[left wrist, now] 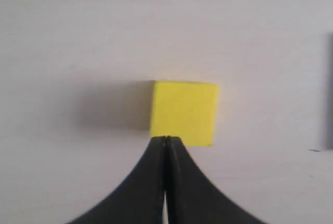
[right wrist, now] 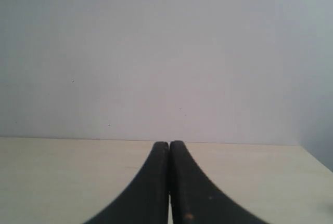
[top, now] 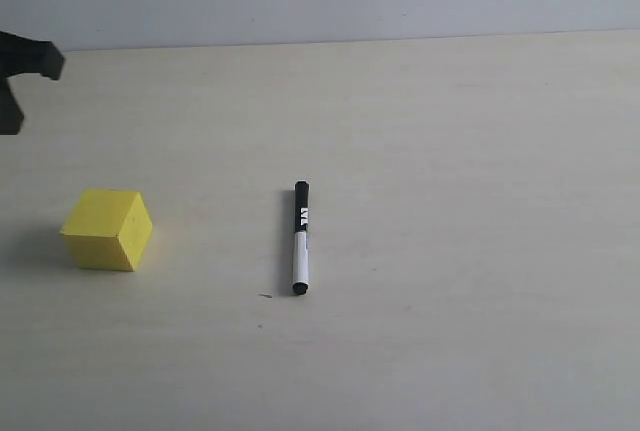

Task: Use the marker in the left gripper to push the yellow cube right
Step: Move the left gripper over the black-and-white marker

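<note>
Black-white marker (top: 301, 238) lies on table (top: 480, 151) mid-frame, yellow cube (top: 107, 229) lower left; my left gripper (left wrist: 166, 141) clenched empty, right gripper (right wrist: 169, 144) clenched too.

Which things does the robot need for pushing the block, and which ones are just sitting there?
Needed for the job:
marker, lying loose on the table, not held
yellow cube
left claw, shut and empty

Just there:
right claw, shut and empty
the table itself
</note>
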### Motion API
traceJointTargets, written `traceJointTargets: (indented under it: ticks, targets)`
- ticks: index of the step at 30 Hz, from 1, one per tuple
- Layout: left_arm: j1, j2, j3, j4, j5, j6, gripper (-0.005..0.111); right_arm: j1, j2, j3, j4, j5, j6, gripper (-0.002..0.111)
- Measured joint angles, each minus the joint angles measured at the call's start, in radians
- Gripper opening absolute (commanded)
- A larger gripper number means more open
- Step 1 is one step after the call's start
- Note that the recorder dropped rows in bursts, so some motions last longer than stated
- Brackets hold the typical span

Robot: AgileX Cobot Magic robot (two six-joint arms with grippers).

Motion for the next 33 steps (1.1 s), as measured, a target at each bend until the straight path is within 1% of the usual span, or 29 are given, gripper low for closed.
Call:
traceJointTargets:
  ticks: [2,6,9,12,15,17,18,19,20,21,22,23,24,25,26,27,28,29,31,32,33]
  targets:
    - [-0.056,0.002,-0.001,-0.047,-0.02,0.009,0.0,0.0,0.0,0.0,0.0,0.0,0.0,0.0]
    - [-0.176,0.002,-0.002,-0.128,-0.127,0.05,0.0,0.0,0.0,0.0,0.0,0.0,0.0,0.0]
    - [-0.264,0.004,-0.004,-0.19,-0.215,0.157,0.0,0.0,0.0,0.0,0.0,0.0,0.0,0.0]
    - [-0.347,0.013,-0.004,-0.276,-0.259,0.287,0.0,0.0,0.0,0.0,0.0,0.0,0.0,0.0]
    - [-0.401,0.041,-0.004,-0.352,-0.268,0.349,0.0,0.0,0.0,0.0,0.0,0.0,0.0,0.0]
    - [-0.415,0.062,-0.004,-0.385,-0.27,0.339,0.002,0.0,0.0,0.0,0.0,0.0,0.0,0.0]
    - [-0.42,0.091,-0.004,-0.396,-0.29,0.256,0.004,0.0,0.0,0.0,0.0,0.0,0.0,0.0]
    - [-0.42,0.107,-0.004,-0.394,-0.302,0.216,0.015,0.0,0.0,0.0,0.0,0.0,0.0,0.0]
    - [-0.422,0.136,-0.004,-0.389,-0.316,0.15,0.02,0.0,0.0,0.0,0.0,0.0,0.0,0.0]
    - [-0.424,0.147,-0.004,-0.389,-0.321,0.144,0.037,0.0,0.0,0.0,0.0,0.0,0.0,0.0]
    - [-0.434,0.17,-0.008,-0.389,-0.328,0.161,0.044,0.0,0.0,0.0,0.0,0.0,0.0,0.0]
    - [-0.444,0.179,-0.012,-0.389,-0.332,0.214,0.053,0.0,0.0,0.0,0.0,0.0,0.0,0.0]
    - [-0.467,0.187,-0.022,-0.392,-0.352,0.322,0.055,0.0,0.0,0.0,0.0,0.0,0.0,0.0]
    - [-0.48,0.187,-0.024,-0.398,-0.375,0.423,0.054,0.0,0.0,0.0,0.0,0.0,0.0,0.0]
    - [-0.506,0.187,-0.03,-0.414,-0.418,0.584,0.051,0.0,0.0,0.0,0.0,0.0,0.0,0.0]
    - [-0.532,0.187,-0.031,-0.429,-0.459,0.7,0.047,0.0,0.0,0.0,0.0,0.0,0.0,0.0]
    - [-0.549,0.187,-0.031,-0.433,-0.497,0.758,0.04,0.0,0.0,0.0,0.0,0.0,0.0,0.0]
    - [-0.566,0.187,-0.031,-0.444,-0.544,0.793,0.034,0.0,0.0,0.0,0.0,0.0,0.0,0.0]
    - [-0.582,0.187,-0.031,-0.45,-0.636,0.814,0.015,0.0,0.0,0.0,0.0,0.0,0.0,0.0]
    - [-0.584,0.187,-0.031,-0.452,-0.676,0.81,0.004,0.0,0.0,0.0,0.0,0.0,0.0,0.0]
    - [-0.584,0.187,-0.031,-0.454,-0.725,0.785,0.0,0.0,0.0,0.0,0.0,0.0,0.0,0.0]
